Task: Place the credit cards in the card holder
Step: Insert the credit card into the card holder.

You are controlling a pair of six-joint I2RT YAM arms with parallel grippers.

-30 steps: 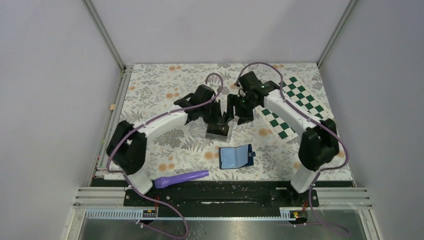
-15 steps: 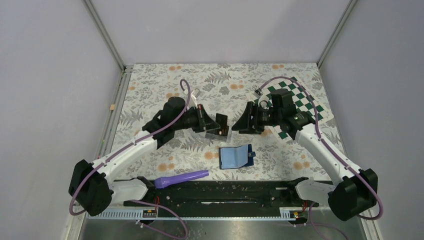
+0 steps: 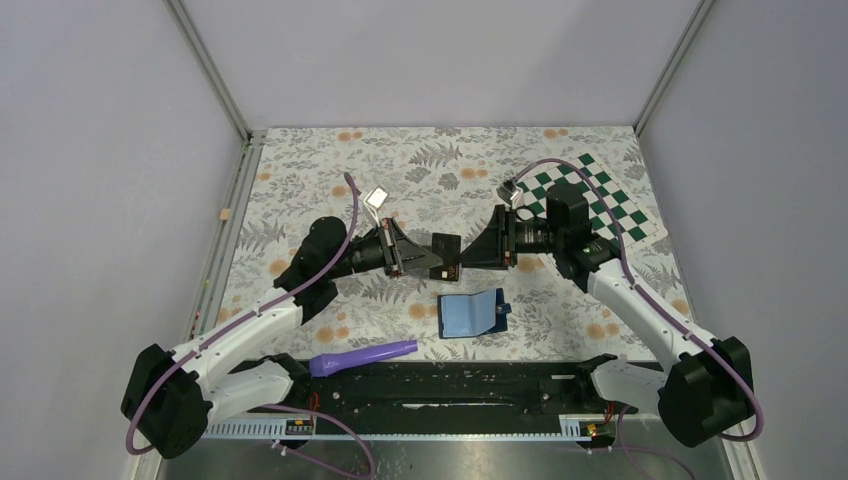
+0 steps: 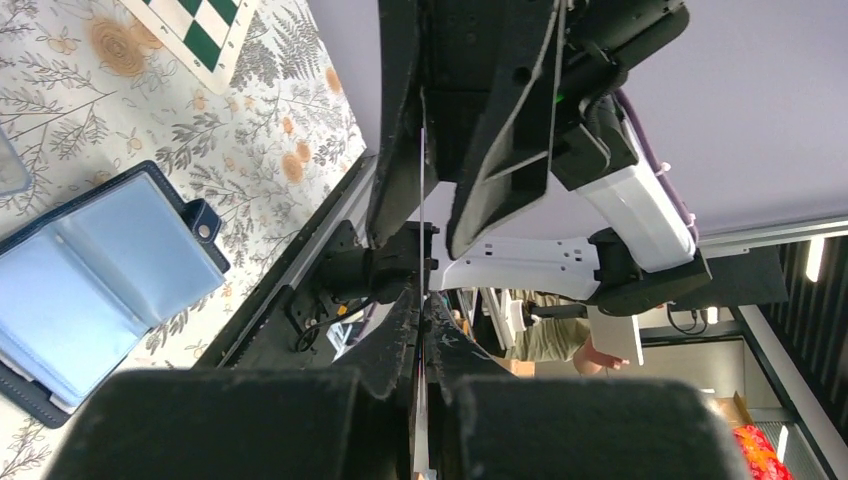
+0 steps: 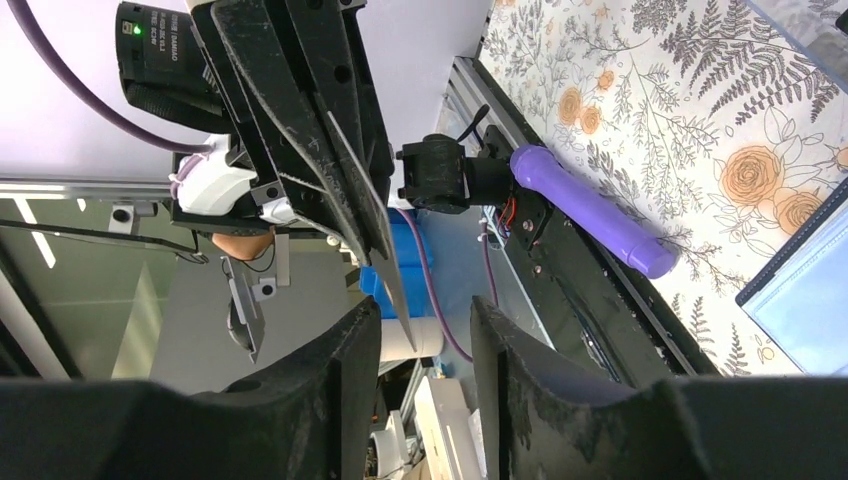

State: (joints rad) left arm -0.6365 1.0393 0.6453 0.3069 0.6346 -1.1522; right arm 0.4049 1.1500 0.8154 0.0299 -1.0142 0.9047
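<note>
My left gripper [image 3: 428, 260] is shut on a thin dark credit card [image 3: 444, 246], held in the air edge-on [image 4: 422, 190]. My right gripper [image 3: 462, 262] faces it from the right with its jaws apart. The card's free end [image 5: 392, 275] reaches in between the right fingers [image 5: 345, 360] without touching either pad. The card holder [image 3: 470, 313] lies open on the table just below both grippers, light blue inside up, snap tab to the right. It also shows in the left wrist view [image 4: 95, 275] and at the right wrist view's edge [image 5: 815, 295].
A purple cylinder-shaped tool [image 3: 362, 357] lies near the front edge, left of the card holder. A green-and-white checkered board [image 3: 590, 195] sits at the back right. A clear plastic box corner [image 5: 815, 20] shows on the floral mat [image 3: 320, 160].
Both arms raised their grippers tip to tip above the mat. The left carries the card; the right jaws have narrowed around its free end.
</note>
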